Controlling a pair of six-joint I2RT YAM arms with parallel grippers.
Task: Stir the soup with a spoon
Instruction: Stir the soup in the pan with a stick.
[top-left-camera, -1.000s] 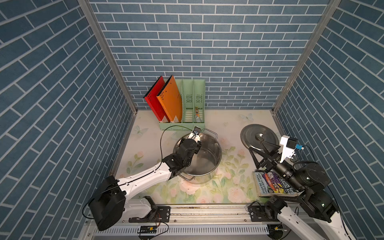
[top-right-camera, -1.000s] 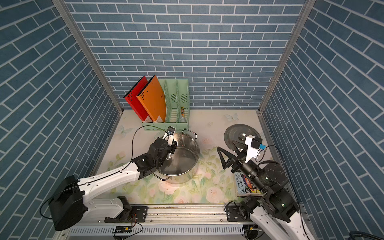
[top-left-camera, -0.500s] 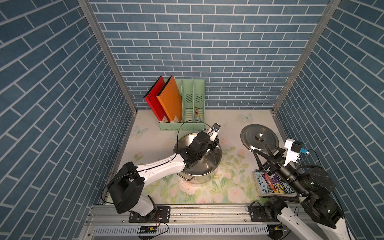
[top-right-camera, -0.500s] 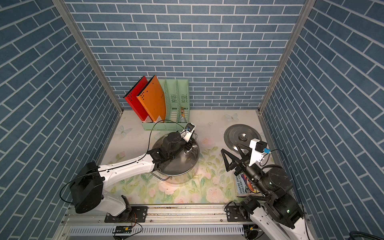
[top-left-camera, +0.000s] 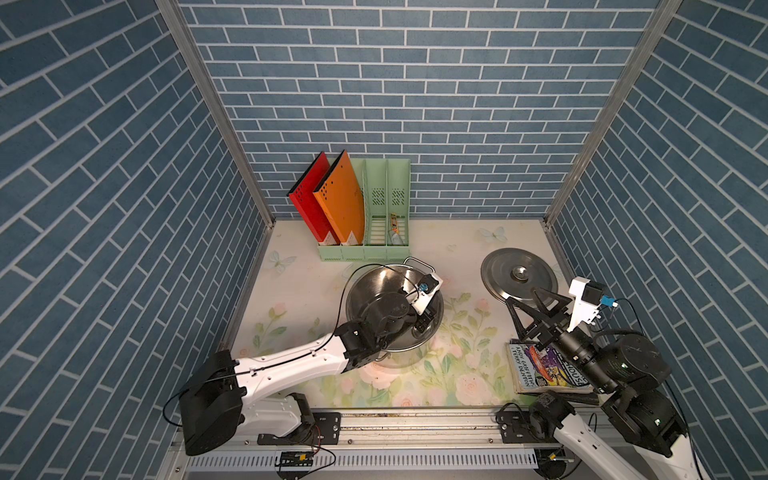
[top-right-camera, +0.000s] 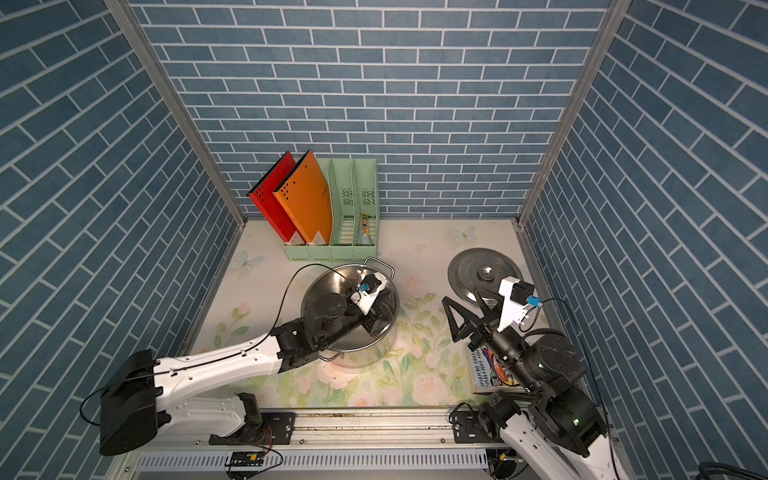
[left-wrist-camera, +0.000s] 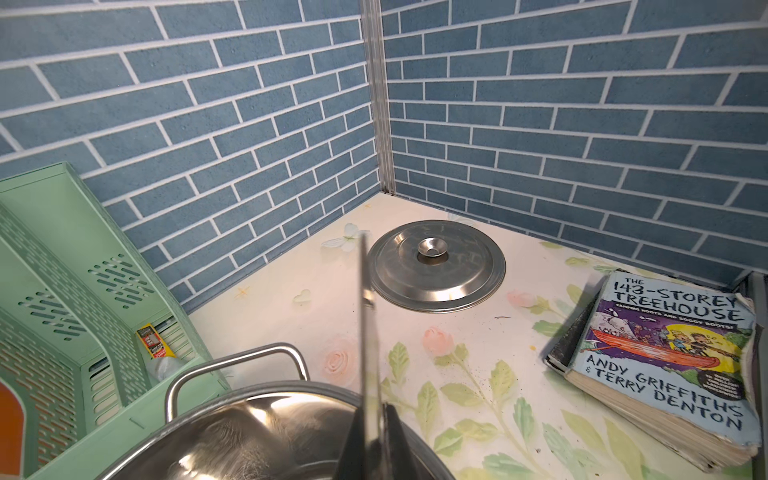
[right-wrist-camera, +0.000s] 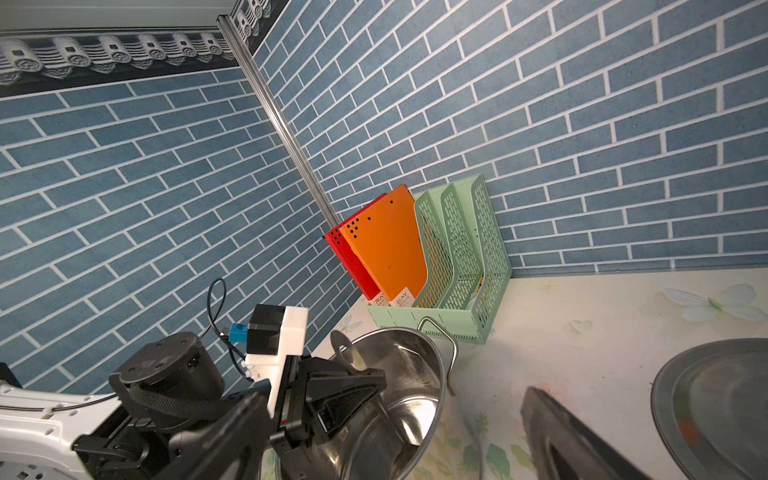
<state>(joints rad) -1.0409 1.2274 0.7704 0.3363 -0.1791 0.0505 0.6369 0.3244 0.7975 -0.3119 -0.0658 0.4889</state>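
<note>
My left gripper (top-left-camera: 422, 323) (top-right-camera: 371, 319) hangs over the right side of the steel pot (top-left-camera: 360, 283) (top-right-camera: 315, 287) and is shut on the spoon. In the left wrist view the slim grey handle of the spoon (left-wrist-camera: 365, 299) rises from between the closed jaws of my left gripper (left-wrist-camera: 371, 409). The right wrist view shows the spoon (right-wrist-camera: 343, 347), its holed handle end up and its bowl down inside the pot (right-wrist-camera: 415, 353). No soup is visible; the pot's inside shows shiny steel. My right gripper (top-left-camera: 523, 298) (top-right-camera: 461, 297) stands open and empty, right of the pot.
The pot's steel lid (top-left-camera: 519, 274) lies flat at the back right. A paperback book (top-left-camera: 540, 370) lies at the front right, under my right arm. A green file rack (top-left-camera: 374, 232) with red and orange folders stands behind the pot against the back wall.
My left gripper has carried the spoon from the pot's far left rim across to its right side and a little forward. My right arm has shifted slightly, still open.
</note>
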